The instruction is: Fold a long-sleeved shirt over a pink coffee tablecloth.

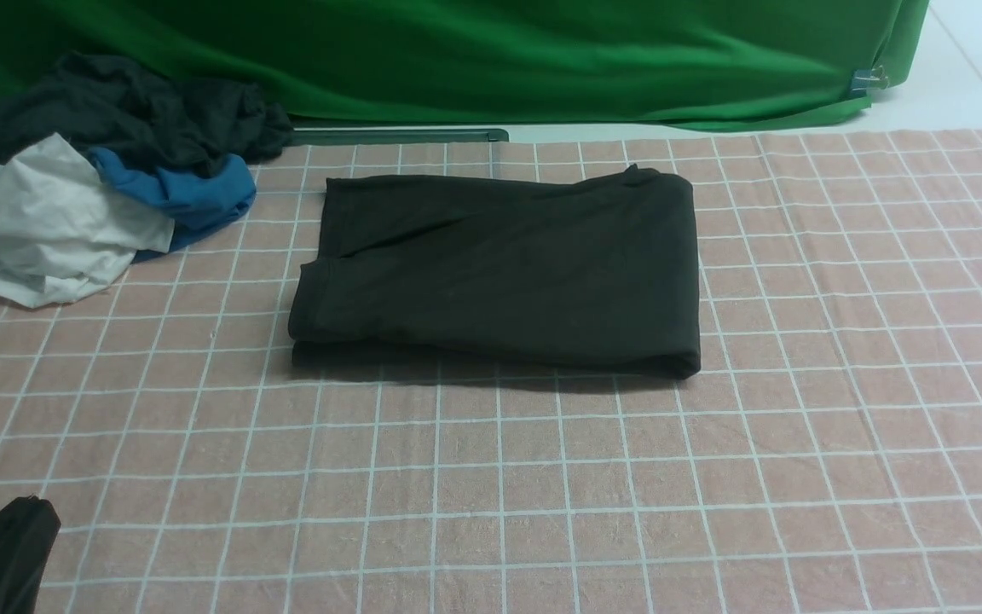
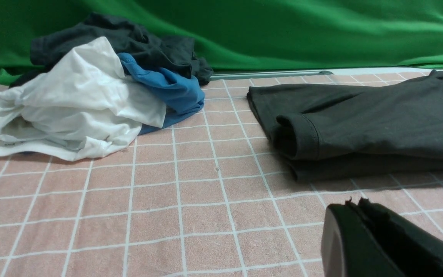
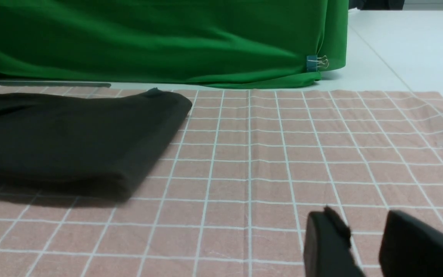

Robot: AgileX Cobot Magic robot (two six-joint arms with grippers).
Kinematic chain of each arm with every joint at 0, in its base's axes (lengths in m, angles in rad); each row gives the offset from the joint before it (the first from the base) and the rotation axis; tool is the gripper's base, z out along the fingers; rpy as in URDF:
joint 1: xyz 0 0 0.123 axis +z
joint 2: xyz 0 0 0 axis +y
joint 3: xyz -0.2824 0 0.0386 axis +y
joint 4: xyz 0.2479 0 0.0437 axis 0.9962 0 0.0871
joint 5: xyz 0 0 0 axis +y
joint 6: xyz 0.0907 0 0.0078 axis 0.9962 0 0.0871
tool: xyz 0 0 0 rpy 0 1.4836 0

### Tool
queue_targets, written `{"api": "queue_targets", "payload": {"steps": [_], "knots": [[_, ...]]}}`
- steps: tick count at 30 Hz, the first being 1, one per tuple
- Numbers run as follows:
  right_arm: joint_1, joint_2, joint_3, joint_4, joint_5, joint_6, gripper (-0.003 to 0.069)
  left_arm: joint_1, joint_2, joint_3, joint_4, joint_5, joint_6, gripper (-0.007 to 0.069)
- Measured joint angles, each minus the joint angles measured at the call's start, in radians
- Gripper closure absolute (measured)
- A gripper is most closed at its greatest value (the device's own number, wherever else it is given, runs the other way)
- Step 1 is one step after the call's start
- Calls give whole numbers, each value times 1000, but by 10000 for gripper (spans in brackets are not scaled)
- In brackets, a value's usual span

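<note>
We see the long-sleeved shirt (image 1: 499, 269), black and folded into a compact rectangle of several layers, lying flat on the pink coffee tablecloth (image 1: 542, 477), which covers the bench. We take the shirt as our landmark. One cuffed sleeve end (image 2: 298, 136) rests on top of the fold at the shirt's left edge; the chest print and neck label are not visible. To the left of the shirt, and apart from it, we see a heap of garments (image 1: 99, 205): a white piece (image 1: 39, 226) in front, a blue piece (image 1: 184, 192) nearest the shirt, and dark pieces (image 1: 141, 107) behind. Beyond the shirt hangs the green fabric backdrop (image 1: 474, 60), with a grey bar (image 1: 397, 135) along its foot and a small binder clip (image 1: 864, 82) at its right corner.

The left gripper (image 2: 354, 207) sits well above the tablecloth, near and to the left of the shirt's front edge, touching neither; its fingers (image 2: 383, 231) are pressed together and hold nothing. In the front view we see only a dark part of this arm at the lower left corner. The right gripper (image 3: 363, 227) sits over bare tablecloth, well to the right of the shirt; its fingers (image 3: 327, 240) stand apart with a clear gap between them, empty.
</note>
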Motion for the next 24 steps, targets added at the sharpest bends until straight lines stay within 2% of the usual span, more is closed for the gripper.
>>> {"api": "queue_targets", "payload": {"steps": [24], "knots": [[0,0,0,0,0,0,421,0,0,0,0,2,3,606]]}}
